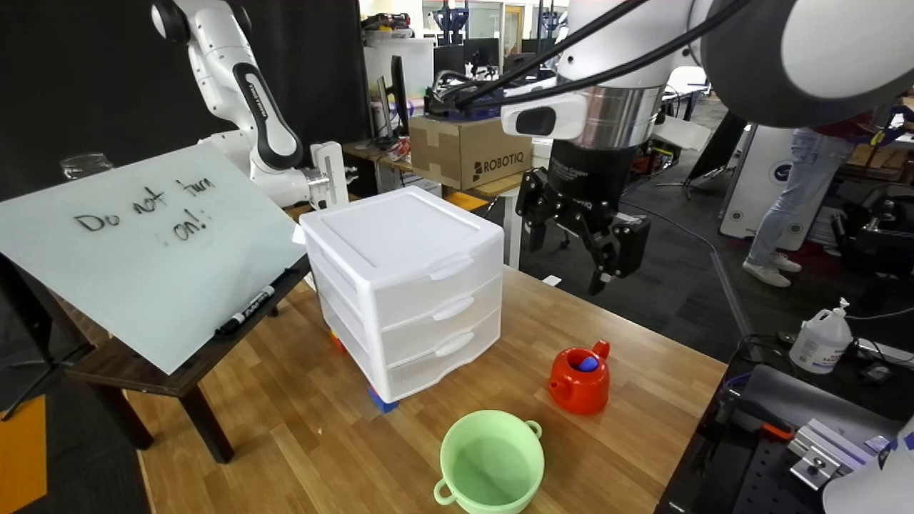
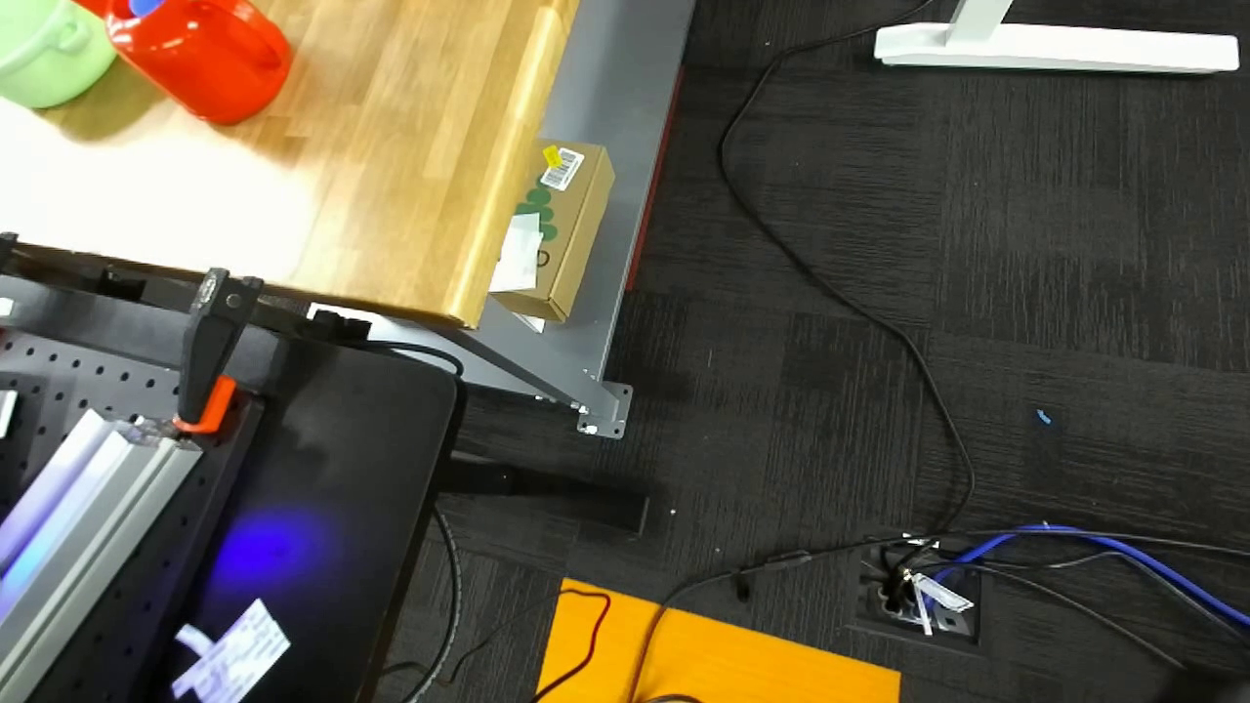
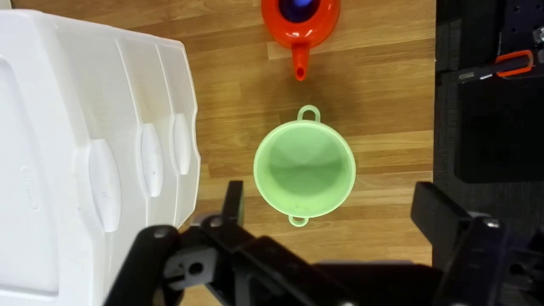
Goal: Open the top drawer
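Note:
The top drawer (image 1: pixel 418 291) is the highest of three shut drawers in a small white plastic unit (image 1: pixel 343 300). Its front with a pale curved handle (image 1: pixel 452 268) faces the table's open side. In the wrist view the top drawer (image 3: pixel 95 110) and its handle (image 3: pixel 105 187) lie at the left. My gripper (image 1: pixel 568 258) hangs in the air, pointing down, to the right of the unit and apart from it. The wrist view shows the gripper (image 3: pixel 328 187) open with nothing between its fingers. The unit and gripper are out of view in an exterior view.
A green two-handled pot (image 1: pixel 493 464) stands on the table in front of the unit. A red teapot (image 1: pixel 580 382) with something blue inside stands near it. A whiteboard (image 1: pixel 143 243) leans on a dark stand beside the unit. A second arm (image 1: pixel 264 128) is behind.

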Robot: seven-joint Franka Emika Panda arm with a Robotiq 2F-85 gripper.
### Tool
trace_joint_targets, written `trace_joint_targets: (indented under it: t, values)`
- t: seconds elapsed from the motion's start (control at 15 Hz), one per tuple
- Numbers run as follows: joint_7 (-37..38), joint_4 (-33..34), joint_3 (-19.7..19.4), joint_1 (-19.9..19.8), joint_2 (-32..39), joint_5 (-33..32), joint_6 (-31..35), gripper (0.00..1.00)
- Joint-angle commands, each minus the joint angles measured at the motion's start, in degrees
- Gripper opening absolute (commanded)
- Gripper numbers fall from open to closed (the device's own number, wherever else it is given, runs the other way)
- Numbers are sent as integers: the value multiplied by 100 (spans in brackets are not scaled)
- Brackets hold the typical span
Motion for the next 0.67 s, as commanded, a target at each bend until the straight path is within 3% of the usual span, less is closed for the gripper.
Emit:
trace_joint_targets:
  t: [0.0, 0.4, 0.6]
  values:
    - [-35, 8, 90, -86, -4, 46, -6, 100]
    - [-218, 57, 89, 12, 39, 95, 106, 100]
    - [-182, 188, 303, 25, 231, -108, 356, 100]
